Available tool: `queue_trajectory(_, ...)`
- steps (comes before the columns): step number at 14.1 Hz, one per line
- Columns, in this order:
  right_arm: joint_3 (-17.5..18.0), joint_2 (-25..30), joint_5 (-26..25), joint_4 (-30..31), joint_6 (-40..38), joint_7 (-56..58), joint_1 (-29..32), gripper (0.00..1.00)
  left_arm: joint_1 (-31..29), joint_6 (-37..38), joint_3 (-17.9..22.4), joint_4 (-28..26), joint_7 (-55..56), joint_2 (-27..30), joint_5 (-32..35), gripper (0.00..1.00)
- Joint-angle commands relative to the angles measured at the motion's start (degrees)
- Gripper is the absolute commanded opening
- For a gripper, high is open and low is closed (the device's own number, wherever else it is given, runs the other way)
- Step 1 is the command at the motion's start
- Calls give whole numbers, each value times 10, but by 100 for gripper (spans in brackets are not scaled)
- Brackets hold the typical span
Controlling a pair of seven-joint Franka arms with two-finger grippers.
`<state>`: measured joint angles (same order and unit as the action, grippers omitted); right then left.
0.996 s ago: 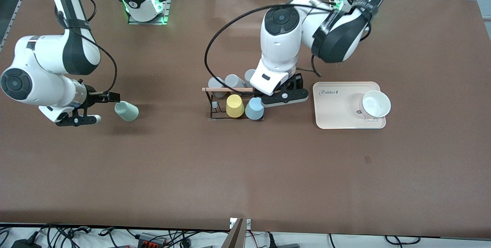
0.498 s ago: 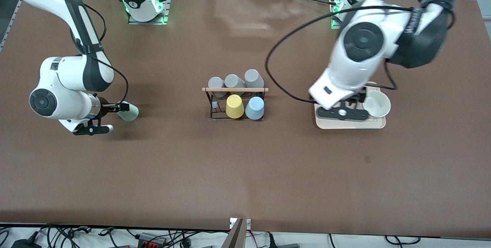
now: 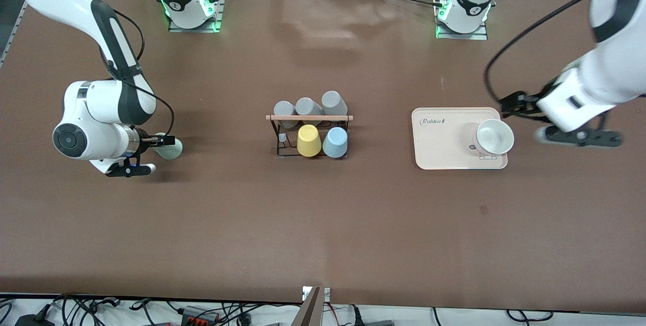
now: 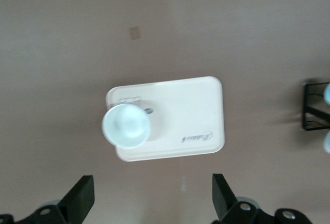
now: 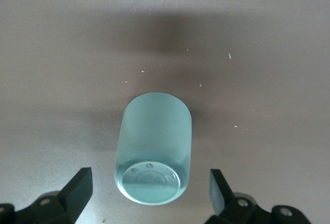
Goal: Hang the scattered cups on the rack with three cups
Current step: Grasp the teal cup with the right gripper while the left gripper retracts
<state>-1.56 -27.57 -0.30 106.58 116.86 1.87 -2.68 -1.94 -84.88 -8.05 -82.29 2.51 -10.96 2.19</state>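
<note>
The pale mint green cup (image 3: 172,150) stands upside down toward the right arm's end of the table. In the right wrist view the cup (image 5: 154,141) shows its base. My right gripper (image 3: 151,155) (image 5: 149,185) is open and low, one finger on each side of the cup's base, neither touching it. The light blue cup (image 3: 335,142) sits upside down on the black wire rack (image 3: 280,134) under its wooden rod (image 3: 309,117), beside the yellow cup (image 3: 308,140). My left gripper (image 3: 575,137) (image 4: 152,182) is open and empty, up over the table beside the beige tray (image 3: 439,144).
Three grey cups (image 3: 308,108) hang on the rack's side farther from the front camera. A white bowl (image 3: 493,137) stands on the tray; bowl (image 4: 126,126), tray (image 4: 191,115) and the rack's end (image 4: 314,113) show in the left wrist view.
My left gripper has left the light blue cup on the rack and swung away over the tray toward the left arm's end. My right gripper has come down toward the mint cup.
</note>
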Motion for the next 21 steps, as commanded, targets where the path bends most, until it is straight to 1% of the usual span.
queue_trajectory(1,3,3,-4,17,29,-13,6,100,32,-49,60,-124,-18,113,-15,100)
queue_trajectory(2,3,3,-4,23,41,-18,8,100,33,-80,60,-144,-15,139,-15,100)
queue_trajectory(5,4,3,-3,42,71,-48,9,100,54,-108,56,-138,-18,143,-8,100)
queue_trajectory(8,4,3,-1,50,81,-54,8,100,53,-112,54,-138,-51,141,-14,100)
queue_trajectory(11,4,3,-1,50,77,-53,8,100,53,-104,51,-136,-48,142,-15,100)
queue_trajectory(12,4,3,-1,50,76,-54,8,89,53,-104,52,-135,-48,141,-15,100)
queue_trajectory(13,4,3,-1,50,75,-53,8,63,52,-105,52,-135,-47,141,-15,100)
queue_trajectory(14,4,3,-1,49,74,-53,8,46,52,-104,52,-132,-47,141,-15,100)
queue_trajectory(15,4,3,-1,48,73,-54,8,34,49,-102,52,-127,-47,140,-15,100)
queue_trajectory(16,4,4,-1,46,73,-54,8,26,48,-102,55,-125,-47,138,-15,100)
queue_trajectory(17,4,7,-1,43,73,-54,8,22,47,-103,57,-125,-48,137,-13,100)
queue_trajectory(19,5,16,-1,29,58,-51,5,22,47,-103,57,-124,-48,136,-10,100)
queue_trajectory(20,8,21,-1,4,29,-50,3,22,47,-103,56,-124,-47,136,-10,100)
queue_trajectory(21,10,22,0,-34,-10,-48,-2,22,47,-103,56,-124,-46,137,-14,100)
